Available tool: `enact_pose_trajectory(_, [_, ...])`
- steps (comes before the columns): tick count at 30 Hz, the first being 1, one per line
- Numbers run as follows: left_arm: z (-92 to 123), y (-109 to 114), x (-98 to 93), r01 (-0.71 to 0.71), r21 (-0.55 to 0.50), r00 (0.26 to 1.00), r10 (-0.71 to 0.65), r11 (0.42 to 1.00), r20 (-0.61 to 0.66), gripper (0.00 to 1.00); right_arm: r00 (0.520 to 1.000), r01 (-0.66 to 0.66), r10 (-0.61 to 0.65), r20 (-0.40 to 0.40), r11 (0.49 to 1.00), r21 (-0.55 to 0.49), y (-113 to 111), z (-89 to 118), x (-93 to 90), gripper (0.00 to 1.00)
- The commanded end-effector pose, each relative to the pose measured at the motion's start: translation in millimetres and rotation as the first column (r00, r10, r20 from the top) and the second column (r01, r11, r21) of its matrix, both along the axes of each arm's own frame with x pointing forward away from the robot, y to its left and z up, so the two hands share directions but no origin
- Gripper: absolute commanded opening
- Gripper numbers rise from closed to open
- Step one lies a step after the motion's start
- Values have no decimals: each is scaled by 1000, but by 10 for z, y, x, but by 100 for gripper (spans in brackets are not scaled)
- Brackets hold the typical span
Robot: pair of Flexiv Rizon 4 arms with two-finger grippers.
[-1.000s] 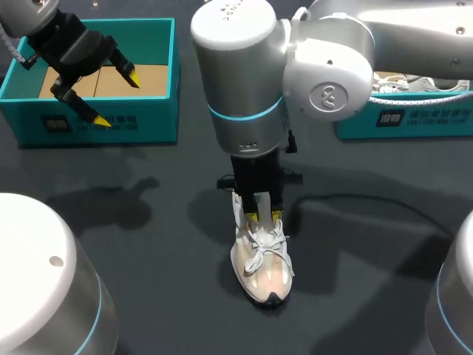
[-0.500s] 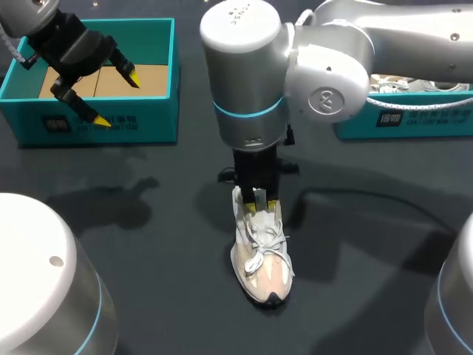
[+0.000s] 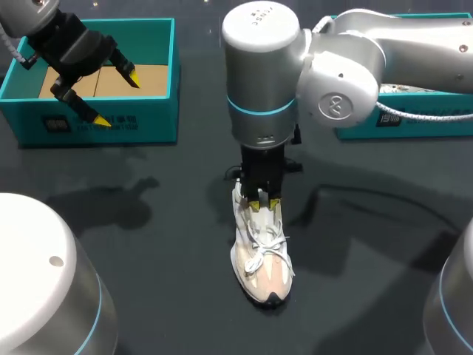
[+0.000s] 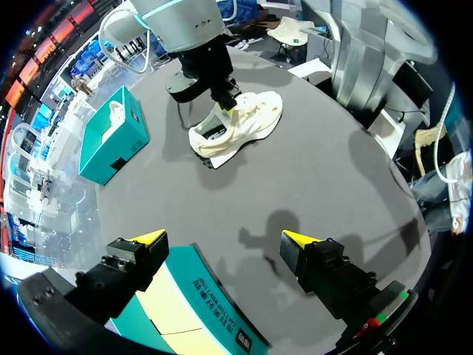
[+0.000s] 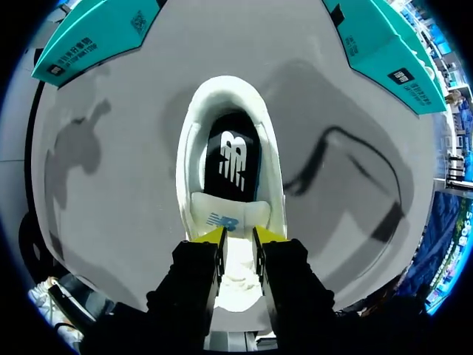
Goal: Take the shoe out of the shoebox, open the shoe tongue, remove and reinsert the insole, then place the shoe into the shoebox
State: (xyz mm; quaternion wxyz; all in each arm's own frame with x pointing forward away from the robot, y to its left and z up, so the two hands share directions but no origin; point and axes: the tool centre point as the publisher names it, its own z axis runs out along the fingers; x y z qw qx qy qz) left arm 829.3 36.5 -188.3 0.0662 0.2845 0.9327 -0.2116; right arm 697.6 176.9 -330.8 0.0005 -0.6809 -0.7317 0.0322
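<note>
The shoe (image 3: 260,259) sits on its sole in the middle of the dark bench (image 3: 148,222), outside the boxes. The right end effector (image 3: 260,205) is clamped on its tongue (image 5: 225,214) from above. The left end effector (image 3: 116,97) hangs with its fingers spread apart over the open shoebox (image 3: 148,122).

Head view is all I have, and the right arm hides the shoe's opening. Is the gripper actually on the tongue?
Observer: Yes. In the right wrist view the right gripper is closed on the shoe tongue, one finger on each side of it.
Operator: Is the insole out yet?
Observer: No. The dark insole lies inside the shoe, just ahead of the gripper.
</note>
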Motion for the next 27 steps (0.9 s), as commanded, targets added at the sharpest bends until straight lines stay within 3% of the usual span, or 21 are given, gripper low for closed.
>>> enact_pose_trajectory(1, [-2,0,2,1,2,1000,-1,1000,0,100,1000,-1,1,2,1000,-11,28,39,-39,22])
enact_pose_trajectory(9, [-2,0,2,1,2,1000,-1,1000,0,100,1000,11,-9,-25,997,83,-73,-323,5,20])
enact_pose_trajectory(12, [-2,0,2,1,2,1000,-1,1000,0,100,1000,5,-3,-21,997,79,-62,-308,9,20])
enact_pose_trajectory(21, [-2,0,2,1,2,1000,-1,1000,0,100,990,-129,132,53,990,-57,104,236,81,26])
enact_pose_trajectory(24, [-2,0,2,1,2,1000,-1,1000,0,100,967,-240,244,70,968,-70,121,405,142,27])
enact_pose_trajectory(27, [-2,0,2,1,2,1000,-1,1000,0,100,932,-351,359,56,929,-120,98,502,200,35])
